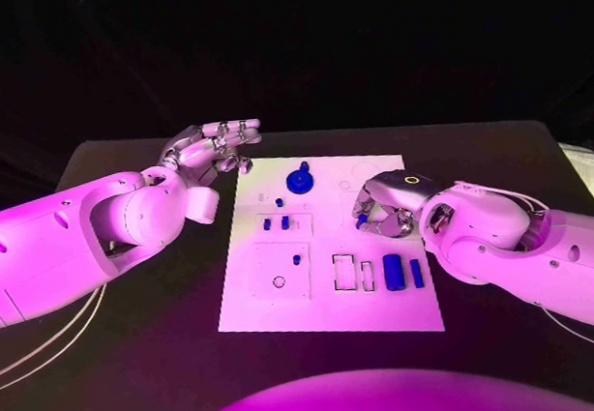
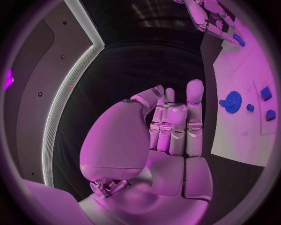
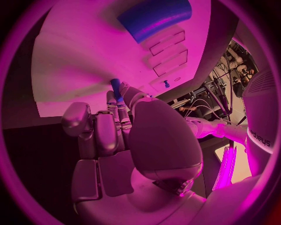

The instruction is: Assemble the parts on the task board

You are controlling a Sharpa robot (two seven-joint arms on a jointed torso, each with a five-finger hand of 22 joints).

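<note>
The white task board [image 1: 251,307] lies in the middle of the black table. A blue gear [image 1: 301,179] stands near its far edge, with small blue pegs [image 1: 268,223] below it. My right hand [image 1: 385,203] hovers over the board's right side and pinches a small blue part [image 1: 363,218] at its fingertips; the right wrist view has that blue part [image 3: 116,87] between thumb and finger. My left hand [image 1: 215,147] hangs off the board's far left corner, fingers straight and close together, holding nothing. In the left wrist view the left hand [image 2: 170,136] is bare and the gear [image 2: 233,101] lies beside it.
Two blue blocks [image 1: 392,272] lie side by side on the board's near right part, beside rectangular slots [image 1: 346,271]. One blue block [image 3: 155,18] looms large in the right wrist view. A tiny blue piece [image 1: 295,259] sits in the board's near left square. Black table surrounds the board.
</note>
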